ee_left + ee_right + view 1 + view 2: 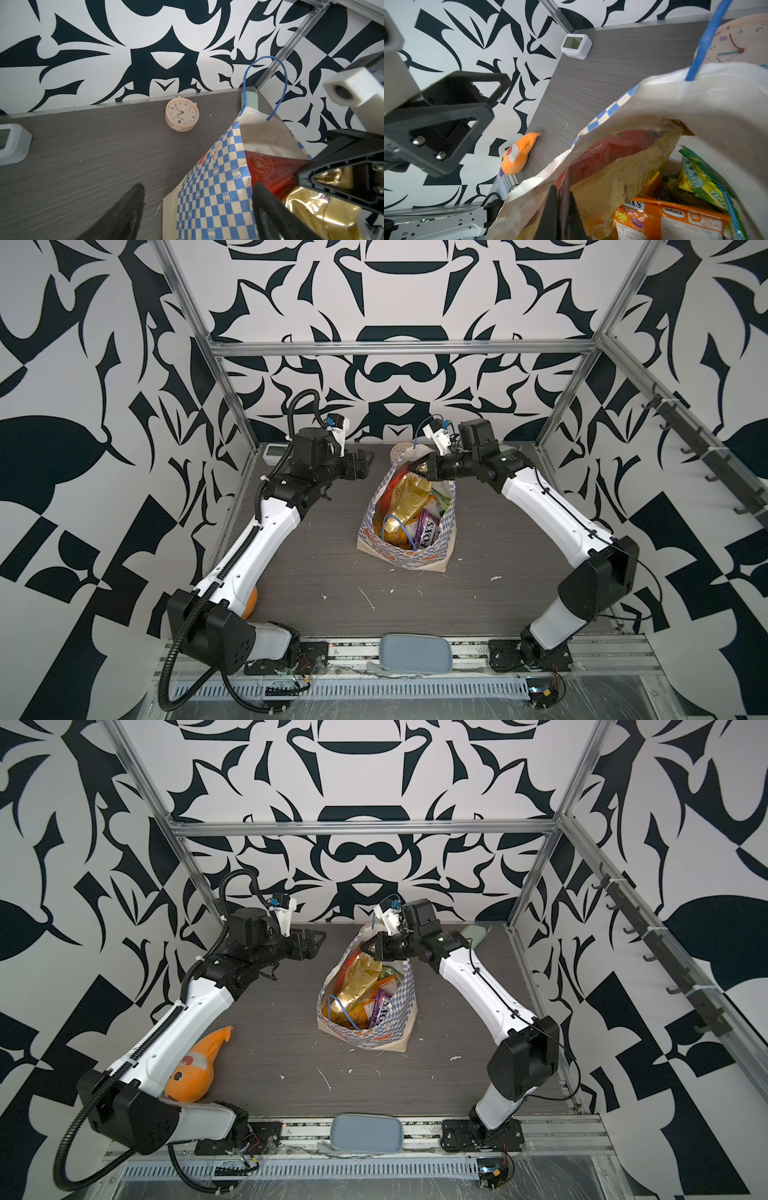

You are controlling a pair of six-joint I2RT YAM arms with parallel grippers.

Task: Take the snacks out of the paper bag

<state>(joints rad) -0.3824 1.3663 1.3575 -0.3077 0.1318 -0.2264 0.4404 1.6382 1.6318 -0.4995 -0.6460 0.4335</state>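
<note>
Snacks (405, 506) sit packed in the paper bag (409, 559), which stands upright and open-mouthed at the middle of the table (316, 556). Biggest on show is a crinkled gold packet (409, 493), running from the far rim down toward the near wall. Just right of it lies a purple FOX'S packet (430, 529). The right wrist view picks out an orange FOX'S packet (664, 220) and a green-yellow packet (697, 176) deeper in. One blue cord handle (400, 526) droops over the packets at the near end; the far handle (264, 62) stands up above the far rim.

Right gripper (417, 467) is down at the bag's far rim, pinched tight on the gold packet's top edge. Its wrist view shows the foil caught between the two fingers (548, 209). Left gripper (361, 462) hovers just left of the bag's far end, spread wide, nothing in it, clear of the paper.

Beyond the bag, a cream round clock (182, 116) sits at the far edge. A small white display (274, 452) is in the far-left corner. An orange plush fish (199, 1065) lies near-left beside the left arm, and a blue-grey pouch (415, 651) rests on the near rail at centre.
</note>
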